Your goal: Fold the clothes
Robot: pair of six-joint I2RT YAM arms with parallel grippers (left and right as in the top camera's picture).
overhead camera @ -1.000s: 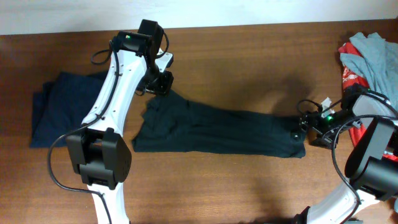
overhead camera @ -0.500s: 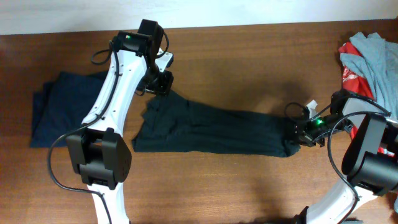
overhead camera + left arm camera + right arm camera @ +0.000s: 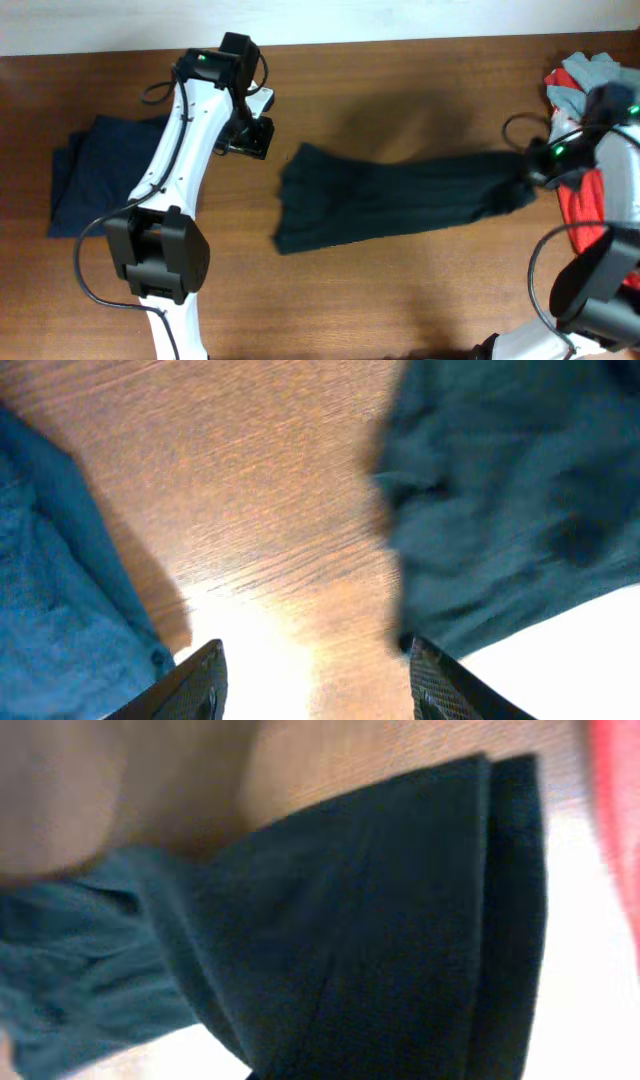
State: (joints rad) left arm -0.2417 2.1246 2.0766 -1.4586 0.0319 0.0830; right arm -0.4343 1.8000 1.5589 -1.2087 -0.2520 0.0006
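A black garment (image 3: 400,200) of the clothes stretches across the table's middle, its left end (image 3: 290,210) fanned on the wood and its right end lifted. My right gripper (image 3: 533,177) is shut on that right end. In the right wrist view the dark cloth (image 3: 380,920) fills the frame and hides the fingers. My left gripper (image 3: 252,138) stands open above bare wood, just left of the garment and apart from it. Its fingertips (image 3: 198,682) frame empty table, with the garment's edge (image 3: 500,490) at upper right.
A folded navy garment (image 3: 90,180) lies at the far left, also visible as navy cloth (image 3: 50,590) in the left wrist view. A pile of red (image 3: 580,205) and grey (image 3: 595,75) clothes sits at the right edge. Red cloth (image 3: 615,800) borders the right wrist view.
My right gripper shut on the black garment's right end and pulled it right and toward the back. The garment slid right, away from the left gripper, which stayed put.
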